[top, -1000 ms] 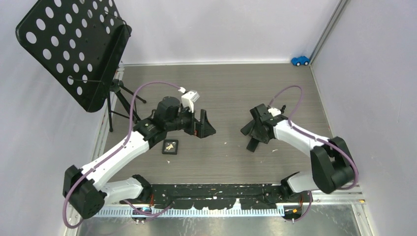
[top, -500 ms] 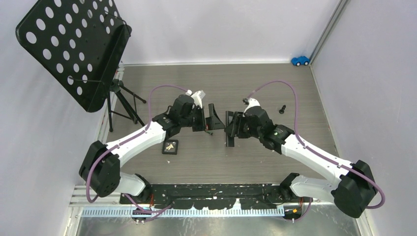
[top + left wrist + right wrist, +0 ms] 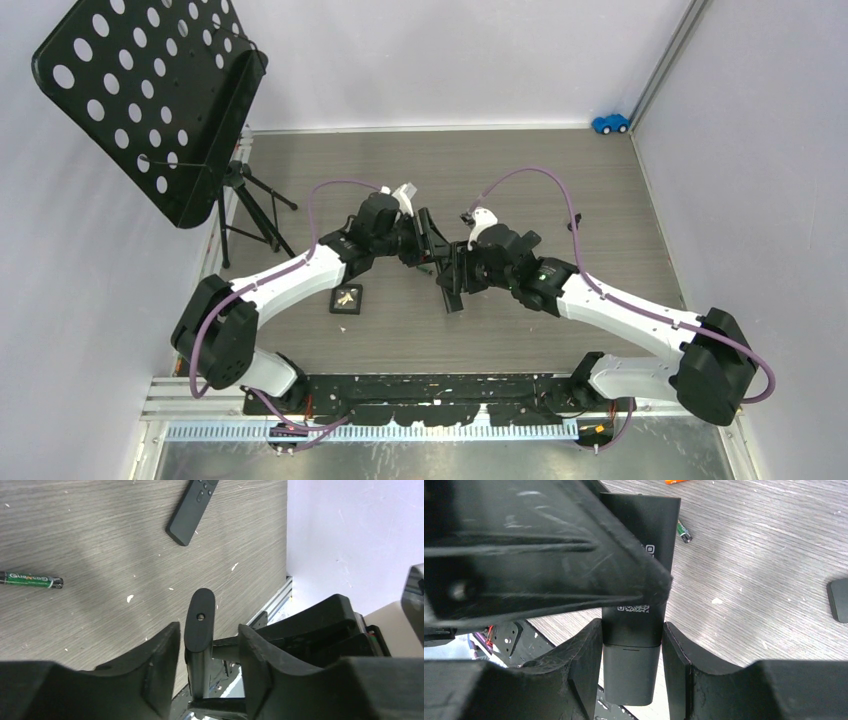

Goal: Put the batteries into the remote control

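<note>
Both arms have been brought together above the counter (image 3: 100, 530). The remote (image 3: 200, 620) is clamped in the right gripper (image 3: 631, 630), and the left gripper (image 3: 209, 630) has been narrowed around its end, with slight gaps visible. A green battery (image 3: 31, 580) is left unloaded on the counter, near a second remote (image 3: 192, 510), while both grippers are occupied.

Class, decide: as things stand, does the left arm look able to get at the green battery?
Probably not directly: the left gripper straddles the remote held by the right gripper; the green battery lies uncovered nearby.
</note>
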You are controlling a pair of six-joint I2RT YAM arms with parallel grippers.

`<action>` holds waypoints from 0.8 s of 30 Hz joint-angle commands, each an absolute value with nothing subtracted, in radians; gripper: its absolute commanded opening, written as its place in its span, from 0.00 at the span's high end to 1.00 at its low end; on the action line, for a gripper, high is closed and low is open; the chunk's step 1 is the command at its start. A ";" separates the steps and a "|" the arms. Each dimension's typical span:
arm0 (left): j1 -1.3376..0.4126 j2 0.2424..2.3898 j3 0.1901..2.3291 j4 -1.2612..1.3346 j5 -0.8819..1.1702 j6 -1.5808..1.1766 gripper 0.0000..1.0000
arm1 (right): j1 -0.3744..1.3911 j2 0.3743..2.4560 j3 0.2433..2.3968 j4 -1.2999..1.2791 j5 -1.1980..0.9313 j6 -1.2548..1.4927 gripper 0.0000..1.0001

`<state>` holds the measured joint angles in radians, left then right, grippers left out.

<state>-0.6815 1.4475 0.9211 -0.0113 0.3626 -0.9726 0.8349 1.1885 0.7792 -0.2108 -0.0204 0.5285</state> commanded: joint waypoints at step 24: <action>-0.578 1.344 0.969 0.104 0.452 -1.070 1.00 | 0.802 0.926 0.685 -0.053 0.183 0.864 0.00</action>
